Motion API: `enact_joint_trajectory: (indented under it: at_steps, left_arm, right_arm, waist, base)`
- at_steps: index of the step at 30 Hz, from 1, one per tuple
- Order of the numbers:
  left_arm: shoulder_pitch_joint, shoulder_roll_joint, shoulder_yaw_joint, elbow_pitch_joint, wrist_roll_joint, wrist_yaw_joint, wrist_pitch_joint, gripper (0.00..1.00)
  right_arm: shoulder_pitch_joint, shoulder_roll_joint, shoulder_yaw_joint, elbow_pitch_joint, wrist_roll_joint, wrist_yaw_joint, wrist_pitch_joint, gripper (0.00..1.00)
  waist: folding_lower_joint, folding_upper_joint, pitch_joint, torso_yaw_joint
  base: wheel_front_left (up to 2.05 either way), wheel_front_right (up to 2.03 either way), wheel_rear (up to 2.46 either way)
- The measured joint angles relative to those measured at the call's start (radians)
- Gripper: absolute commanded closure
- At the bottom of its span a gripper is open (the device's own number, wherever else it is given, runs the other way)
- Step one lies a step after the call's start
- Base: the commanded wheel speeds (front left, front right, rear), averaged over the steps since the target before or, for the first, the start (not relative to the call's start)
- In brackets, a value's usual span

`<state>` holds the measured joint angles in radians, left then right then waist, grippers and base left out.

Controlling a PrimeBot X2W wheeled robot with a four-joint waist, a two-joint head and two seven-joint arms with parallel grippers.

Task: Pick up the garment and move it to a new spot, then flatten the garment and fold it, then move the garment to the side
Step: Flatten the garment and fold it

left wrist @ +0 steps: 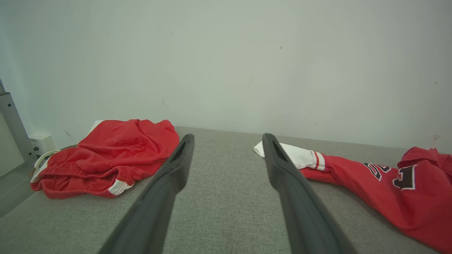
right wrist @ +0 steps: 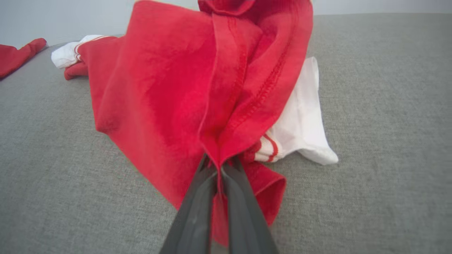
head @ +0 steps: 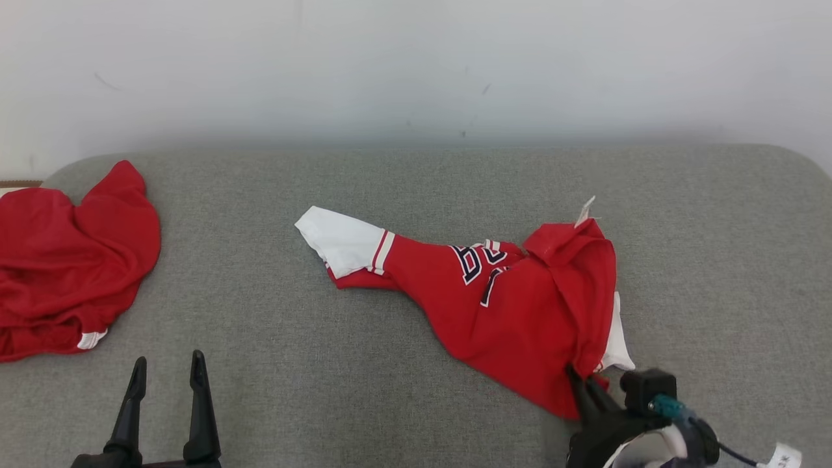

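The garment (head: 513, 312) is a red jersey with white sleeves and dark numerals, lying crumpled right of centre on the grey surface. One white sleeve (head: 341, 240) stretches out to the left. My right gripper (head: 578, 380) is at the jersey's near right edge, and in the right wrist view my right gripper (right wrist: 219, 165) is shut on a pinched fold of the garment (right wrist: 169, 91). My left gripper (head: 168, 370) stands open at the lower left, apart from any cloth. In the left wrist view my left gripper (left wrist: 227, 141) holds nothing, with the garment (left wrist: 388, 187) off to its right.
A second red garment (head: 65, 260) with white trim lies bunched at the left edge of the grey padded surface (head: 273, 364). A pale wall (head: 416, 65) rises behind. In the left wrist view a grey post (left wrist: 14, 123) stands past the left end.
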<state>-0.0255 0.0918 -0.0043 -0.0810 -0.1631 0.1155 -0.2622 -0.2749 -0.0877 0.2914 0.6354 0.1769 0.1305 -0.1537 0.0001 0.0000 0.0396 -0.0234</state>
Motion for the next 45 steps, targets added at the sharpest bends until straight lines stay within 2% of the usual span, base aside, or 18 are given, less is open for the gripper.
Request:
enact_joint_trajectory:
  at_steps: [5, 8, 16, 24, 28, 29, 30, 31, 40, 45]
  left_arm:
    - [0.0, -0.01, 0.015, 0.006, 0.01, -0.011, 0.0, 0.0]
    - [-0.003, -0.021, 0.018, 0.011, 0.015, -0.019, 0.0, 0.0]
    - [-0.023, -0.035, 0.003, 0.031, 0.016, -0.036, 0.0, 0.0]
    - [-0.046, -0.038, -0.024, 0.052, 0.016, -0.05, 0.0, 0.0]
    - [-0.057, -0.04, -0.031, 0.056, 0.016, -0.051, 0.0, 0.0]
    - [-0.057, -0.04, -0.031, 0.06, 0.016, -0.052, 0.0, 0.0]
    - [-0.057, -0.04, -0.032, 0.063, 0.016, -0.052, 0.0, 0.0]
    - [-0.057, -0.04, -0.032, 0.066, 0.016, -0.052, 0.0, 0.0]
    - [-0.055, -0.041, -0.034, 0.08, 0.015, -0.054, 0.0, 0.0]
    - [-0.047, -0.041, -0.034, 0.078, 0.012, -0.053, 0.0, 0.0]
  right_arm:
    - [-0.079, -0.037, -0.006, -0.003, 0.012, 0.0, -0.037, 1.0]
    - [-0.194, -0.103, -0.009, -0.016, 0.019, 0.0, -0.031, 1.0]
    - [-0.43, -0.22, 0.009, 0.004, 0.062, 0.0, 0.02, 1.0]
    - [-0.553, -0.312, 0.005, 0.167, 0.111, 0.0, 0.039, 1.0]
    - [-0.582, -0.328, 0.007, 0.271, 0.116, 0.0, 0.029, 0.99]
    - [-0.588, -0.329, 0.011, 0.293, 0.115, 0.0, 0.021, 0.79]
    - [-0.595, -0.328, 0.012, 0.312, 0.114, 0.0, 0.009, 0.17]
    - [-0.602, -0.328, 0.014, 0.327, 0.114, 0.0, -0.002, 0.0]
    - [-0.614, -0.3, 0.061, 0.421, 0.125, 0.0, -0.031, 0.0]
    - [-0.59, -0.298, 0.084, 0.39, 0.133, 0.0, -0.077, 0.0]
  waist:
    - [0.0, 0.0, 0.004, 0.002]
    - [0.0, 0.0, 0.01, 0.0]
    - [0.0, 0.0, 0.024, 0.029]
    - [0.0, 0.0, 0.039, 0.088]
    - [0.0, 0.0, 0.045, 0.113]
    - [0.0, 0.0, 0.046, 0.117]
    - [0.0, 0.0, 0.048, 0.119]
    - [0.0001, 0.0, 0.049, 0.121]
    - [0.0, 0.0001, 0.032, 0.088]
    - [-0.0001, 0.0, 0.017, 0.06]
  base:
    - [0.0, 0.0, 0.0]
    - [0.0, 0.0, 0.0]
    - [0.0, 0.0, 0.0]
    - [0.0, 0.0, 0.0]
    - [0.0, 0.0, 0.0]
    - [0.0, 0.0, 0.0]
    - [0.0, 0.0, 0.0]
    - [0.0, 0.0, 0.0]
    - [0.0, 0.0, 0.0]
    - [0.0, 0.0, 0.0]
